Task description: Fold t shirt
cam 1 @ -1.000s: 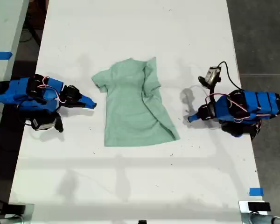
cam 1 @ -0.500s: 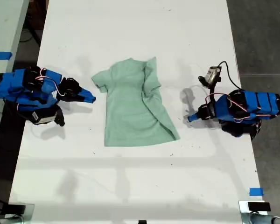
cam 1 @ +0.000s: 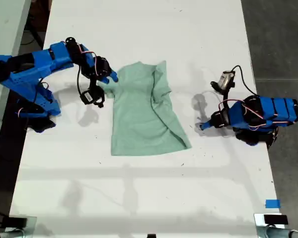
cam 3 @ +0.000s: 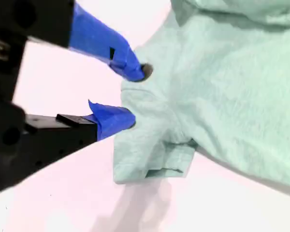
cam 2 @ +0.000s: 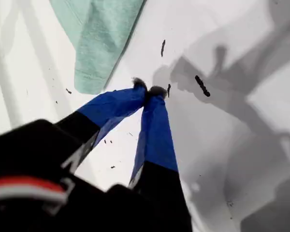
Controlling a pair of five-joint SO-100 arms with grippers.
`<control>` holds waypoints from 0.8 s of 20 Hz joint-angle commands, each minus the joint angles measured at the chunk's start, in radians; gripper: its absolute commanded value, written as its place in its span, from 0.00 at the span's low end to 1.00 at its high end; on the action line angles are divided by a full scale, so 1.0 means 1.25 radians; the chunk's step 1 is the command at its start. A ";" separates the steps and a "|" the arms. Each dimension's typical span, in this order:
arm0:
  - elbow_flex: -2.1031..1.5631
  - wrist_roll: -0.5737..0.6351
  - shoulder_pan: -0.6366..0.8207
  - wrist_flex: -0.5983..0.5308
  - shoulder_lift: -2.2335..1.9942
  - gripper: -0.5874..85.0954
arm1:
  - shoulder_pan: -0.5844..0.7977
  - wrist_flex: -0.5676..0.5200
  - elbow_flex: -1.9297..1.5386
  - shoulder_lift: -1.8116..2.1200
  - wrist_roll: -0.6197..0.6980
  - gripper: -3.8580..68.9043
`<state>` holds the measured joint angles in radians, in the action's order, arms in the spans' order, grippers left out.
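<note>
1. At the exterior view's left, my second gripper (cam 1: 111, 78) stood released at the t shirt (cam 1: 144, 111) sleeve (cam 3: 150, 159), jaws straddling its edge.
2. Mid-table (cam 1: 139, 198) lay the t shirt, long axis far-to-near.
3. My first gripper (cam 2: 150, 91), clenched empty, sat apart at the right.

t shirt (cam 1: 146, 111) mid-table (cam 1: 139, 198), claws flanking at exterior view's sides
</note>
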<state>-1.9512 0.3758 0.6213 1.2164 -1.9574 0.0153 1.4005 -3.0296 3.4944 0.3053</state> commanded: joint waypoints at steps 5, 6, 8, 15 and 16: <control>0.042 0.028 0.087 -0.001 0.131 0.24 | -0.031 -0.017 -0.048 0.006 0.004 0.09; 0.022 0.026 0.099 0.005 0.134 0.24 | -0.031 -0.017 -0.048 0.006 0.004 0.10; -0.010 0.025 0.118 0.002 0.137 0.23 | -0.032 -0.017 -0.048 0.006 0.004 0.10; -0.023 0.015 0.097 -0.059 0.263 0.23 | -0.033 -0.017 -0.048 0.006 0.002 0.10; -0.020 0.012 0.088 -0.066 0.293 0.24 | -0.034 -0.017 -0.048 0.006 0.002 0.10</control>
<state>-1.9896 0.4004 0.7624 1.1459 -1.6183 -0.0138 1.4005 -3.0296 3.4944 0.3053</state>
